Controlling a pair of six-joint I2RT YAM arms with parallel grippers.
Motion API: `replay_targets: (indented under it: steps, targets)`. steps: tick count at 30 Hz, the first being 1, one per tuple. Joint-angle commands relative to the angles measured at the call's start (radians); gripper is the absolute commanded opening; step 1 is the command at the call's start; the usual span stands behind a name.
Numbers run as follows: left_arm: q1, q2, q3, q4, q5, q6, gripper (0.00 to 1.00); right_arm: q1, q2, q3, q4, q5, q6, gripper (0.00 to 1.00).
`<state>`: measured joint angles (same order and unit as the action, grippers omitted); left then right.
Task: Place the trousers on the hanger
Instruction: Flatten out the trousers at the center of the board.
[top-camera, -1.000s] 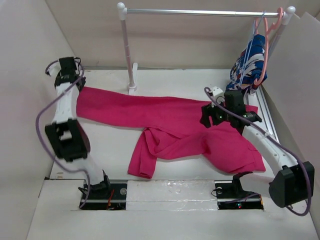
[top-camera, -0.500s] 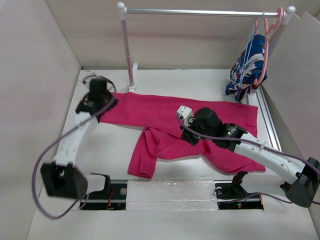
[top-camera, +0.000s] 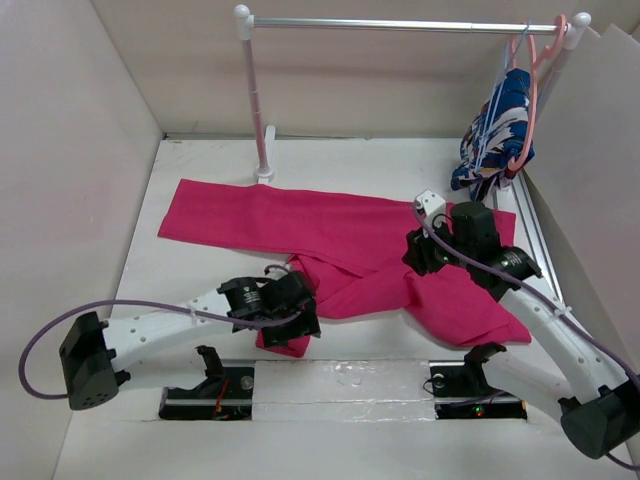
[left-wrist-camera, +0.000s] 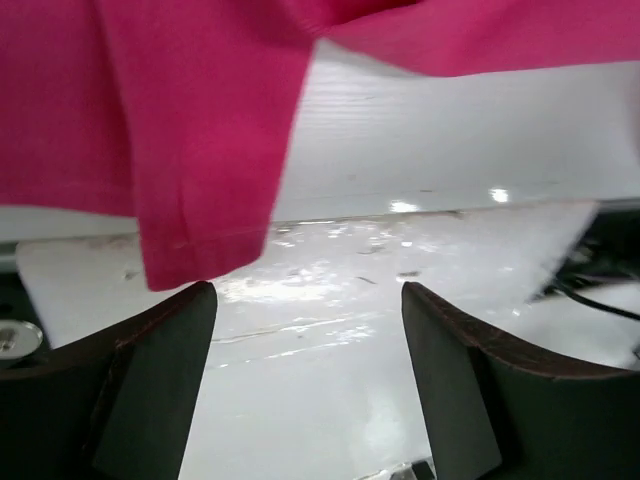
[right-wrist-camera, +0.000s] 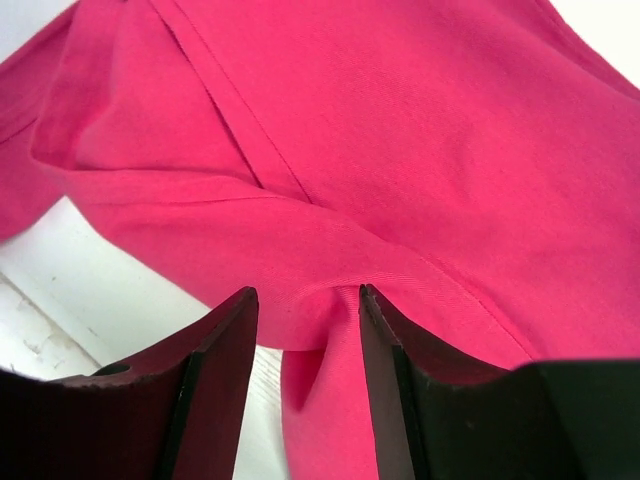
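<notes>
The magenta trousers (top-camera: 340, 235) lie spread flat across the table, with one leg folded toward the near edge. Its cuff (left-wrist-camera: 200, 240) lies just below my left gripper (left-wrist-camera: 308, 292), which is open over bare white table. In the top view that left gripper (top-camera: 306, 322) sits low by the near cuff. My right gripper (right-wrist-camera: 305, 295) stands open astride a raised fold of the trousers (right-wrist-camera: 330, 250), right of centre (top-camera: 416, 252). The thin light-blue hanger (top-camera: 497, 97) hangs on the rail at the far right.
A rail (top-camera: 400, 24) on a white post (top-camera: 256, 100) spans the back. At its right end a salmon-pink hanger (top-camera: 536, 95) carries a blue-and-white patterned garment (top-camera: 497, 135). Walls close in left and right. A taped strip (top-camera: 340, 378) runs between the arm bases.
My left arm swung from the far-left trouser leg down to the near cuff and its jaws opened. My right arm drew back right from the centre fold, jaws parted again.
</notes>
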<state>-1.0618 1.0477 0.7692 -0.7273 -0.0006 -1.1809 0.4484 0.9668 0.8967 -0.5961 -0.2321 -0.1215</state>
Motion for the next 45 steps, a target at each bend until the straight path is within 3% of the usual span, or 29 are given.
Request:
replay_targets:
  steps: [1,6,12,16,19,21,23,26,27,28,31,33,35,38,41,45]
  targets:
    - [-0.076,0.073,0.008,-0.155,-0.100,-0.196,0.70,-0.025,-0.034,-0.007,-0.005,-0.116,-0.050,0.51]
    - [-0.116,0.068,0.108,-0.343,-0.254,-0.341,0.60,-0.025,-0.051,-0.007,-0.041,-0.124,-0.067,0.51]
    - [-0.116,0.061,0.024,-0.304,-0.210,-0.339,0.60,-0.025,-0.086,-0.028,-0.041,-0.125,-0.064,0.51]
    - [-0.116,0.107,0.018,-0.242,-0.263,-0.322,0.61,-0.036,-0.089,-0.022,-0.033,-0.153,-0.064,0.51]
    - [-0.054,0.162,0.016,-0.213,-0.315,-0.277,0.60,-0.036,-0.089,-0.019,-0.031,-0.170,-0.064,0.51]
    - [-0.034,0.190,0.039,-0.204,-0.392,-0.260,0.40,-0.036,-0.092,-0.028,-0.028,-0.168,-0.063,0.51]
    - [-0.004,0.209,0.092,-0.193,-0.418,-0.206,0.00,-0.036,-0.096,-0.042,-0.042,-0.153,-0.060,0.51]
    - [0.020,0.233,0.247,-0.405,-0.556,-0.215,0.00,-0.054,-0.105,-0.067,-0.076,-0.099,-0.069,0.51]
    - [0.034,0.203,0.283,-0.412,-0.609,-0.153,0.00,-0.068,-0.108,-0.080,-0.079,-0.078,-0.067,0.51]
    - [0.084,0.171,0.309,-0.411,-0.619,-0.069,0.00,-0.091,-0.114,-0.094,-0.086,-0.076,-0.066,0.51]
    - [0.219,0.007,0.383,-0.409,-0.602,-0.001,0.00,-0.102,-0.135,-0.134,-0.067,-0.099,-0.047,0.51]
    - [0.366,-0.094,0.453,-0.409,-0.598,0.081,0.00,-0.102,-0.140,-0.133,-0.077,-0.063,-0.046,0.51]
    - [0.510,-0.132,0.560,-0.408,-0.602,0.160,0.00,-0.111,-0.137,-0.136,-0.077,-0.062,-0.041,0.51]
    - [0.627,-0.126,0.744,-0.406,-0.677,0.246,0.00,-0.137,-0.119,-0.145,-0.067,-0.099,-0.032,0.51]
    - [0.628,-0.078,0.872,-0.406,-0.808,0.309,0.00,-0.151,-0.100,-0.169,-0.050,-0.145,-0.030,0.51]
    - [0.628,-0.046,0.888,-0.393,-1.010,0.333,0.00,-0.180,-0.079,-0.194,-0.025,-0.174,-0.024,0.51]
